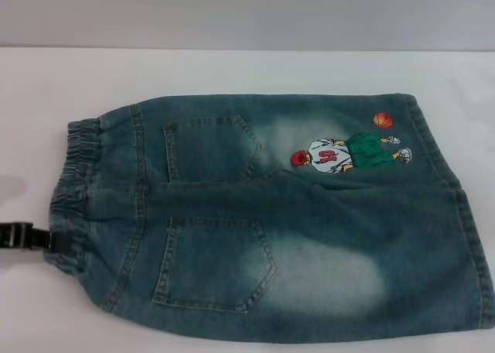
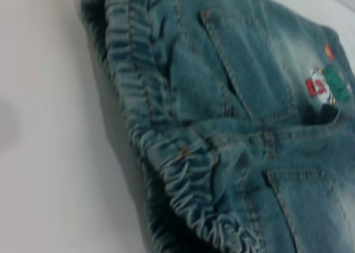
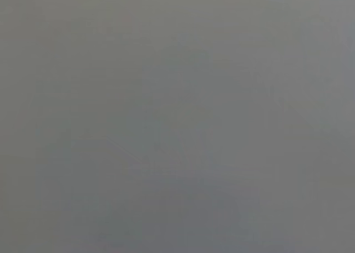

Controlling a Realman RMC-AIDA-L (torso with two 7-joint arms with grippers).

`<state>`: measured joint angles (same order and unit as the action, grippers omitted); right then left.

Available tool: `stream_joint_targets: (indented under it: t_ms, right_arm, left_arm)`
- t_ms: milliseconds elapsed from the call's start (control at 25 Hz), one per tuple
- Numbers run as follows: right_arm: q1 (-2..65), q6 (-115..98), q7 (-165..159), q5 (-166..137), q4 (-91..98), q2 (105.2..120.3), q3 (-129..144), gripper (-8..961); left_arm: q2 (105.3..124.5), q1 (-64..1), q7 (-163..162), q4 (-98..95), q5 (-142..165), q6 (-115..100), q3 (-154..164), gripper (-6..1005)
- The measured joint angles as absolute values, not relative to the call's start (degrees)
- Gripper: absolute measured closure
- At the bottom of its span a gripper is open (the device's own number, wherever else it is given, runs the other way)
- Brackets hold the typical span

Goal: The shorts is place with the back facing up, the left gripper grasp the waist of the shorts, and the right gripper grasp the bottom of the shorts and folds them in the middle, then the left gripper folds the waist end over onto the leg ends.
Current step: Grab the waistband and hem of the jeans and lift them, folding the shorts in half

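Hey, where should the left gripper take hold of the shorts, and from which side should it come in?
Probably the waist, the gathered elastic band at the robot's left end of the shorts. It bunches into a thick ridge standing off the table, giving the jaws an edge to close over. Come in from the left, slanting down toward the table, where the left gripper already sits at the band's near corner.

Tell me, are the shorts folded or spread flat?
Spread flat: the shorts lie back up, both pockets showing, and the left gripper is at the waist.
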<state>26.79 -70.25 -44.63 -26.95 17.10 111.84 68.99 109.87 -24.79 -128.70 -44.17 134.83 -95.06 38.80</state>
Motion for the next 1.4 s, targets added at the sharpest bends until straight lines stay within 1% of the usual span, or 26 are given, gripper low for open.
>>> stream_joint_targets:
  t_ms: [80,240,280,320,400,440,520,680,800,920,1200,1400]
  right_arm:
    - [27.0,-70.7,-54.2,-37.8,21.7,110.21,68.8,235]
    - [28.3,-75.7,-72.2,-60.9,32.8,108.3,66.1,236]
    - [30.0,-82.1,-78.9,-71.8,36.2,107.59,62.8,236]
    - [30.0,-82.1,-78.9,-71.8,36.2,107.59,62.8,236]
    - [32.5,-90.7,-84.4,-80.8,37.7,106.47,59.2,236]
    - [33.8,-95.2,-86.1,-84.3,37.7,105.85,57.7,236]
    - [36.2,-104.5,-88.8,-91.6,37.9,104.51,54.7,236]
    - [39.0,-118.8,-89.7,-105.0,39.3,103.18,51.0,236]
    - [39.8,-123.6,-90.1,-114.1,40.0,102.86,49.8,236]
    - [39.8,-124.0,-91.0,-122.6,40.1,102.85,49.7,236]
    - [39.2,-120.8,-92.1,-136.7,40.1,103.22,49.6,236]
    - [39.0,-119.2,-93.2,-141.4,39.9,103.68,50.0,235]
  left_arm:
    - [110.22,-24.9,-128.7,-46.3,134.2,-95.5,37.4,955]
    - [110.44,-25.0,-128.7,-47.2,133.8,-95.6,36.5,952]
    - [110.44,-25.0,-128.7,-47.2,133.8,-95.6,36.5,952]
    - [110.44,-25.0,-128.7,-47.2,133.8,-95.6,36.5,951]
    - [110.44,-25.0,-128.7,-47.2,133.8,-95.6,36.5,950]
    - [110.54,-26.3,-128.9,-47.6,132.6,-95.7,33.6,949]
    - [110.55,-26.7,-129.2,-47.6,132.2,-95.6,33.1,948]
    - [110.85,-27.1,-129.2,-47.7,132.1,-95.1,33.0,945]
    - [111.37,-27.4,-129.3,-47.7,132.1,-94.7,33.0,943]
    - [111.75,-27.6,-129.3,-47.7,132.1,-94.4,33.0,941]
    - [112.17,-28.4,-129.4,-47.6,132.1,-93.7,33.0,936]
    - [112.64,-29.1,-129.5,-47.5,132.2,-93.6,33.1,933]
